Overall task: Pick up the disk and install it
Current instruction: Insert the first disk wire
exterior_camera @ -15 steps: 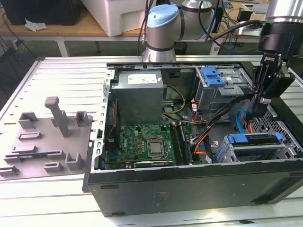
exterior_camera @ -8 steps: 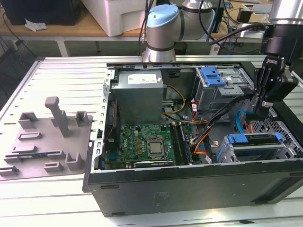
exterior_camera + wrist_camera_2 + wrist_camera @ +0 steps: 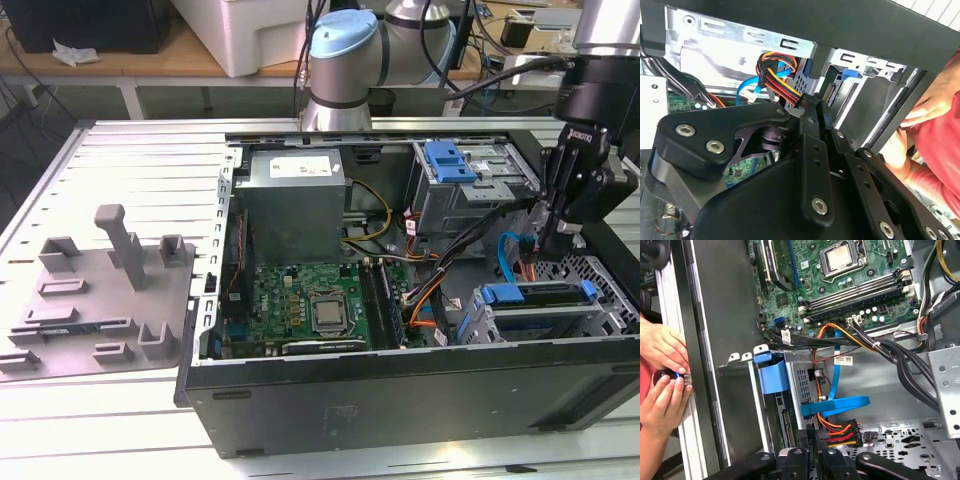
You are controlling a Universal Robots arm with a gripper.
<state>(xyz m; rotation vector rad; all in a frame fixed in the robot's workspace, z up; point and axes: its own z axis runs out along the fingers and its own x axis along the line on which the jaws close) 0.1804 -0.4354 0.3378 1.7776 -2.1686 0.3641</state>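
I'm seeing the pincer (image 3: 814, 434) pressed together w/ something thin in it, hanging just beside the disk (image 3: 772, 377), which is sitting slotted in its bay inside the PC case (image 3: 400, 390), at the exterior view's right. A blue data cable (image 3: 840, 404) & power plug (image 3: 841, 433) are crowding the tips. A person's hands (image 3: 662, 347) are holding a small black device nearby.

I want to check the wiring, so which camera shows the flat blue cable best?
The first wrist view: the flat blue cable shows broad and unobstructed. The second wrist view catches thin loops of it; the exterior view, one short curve.
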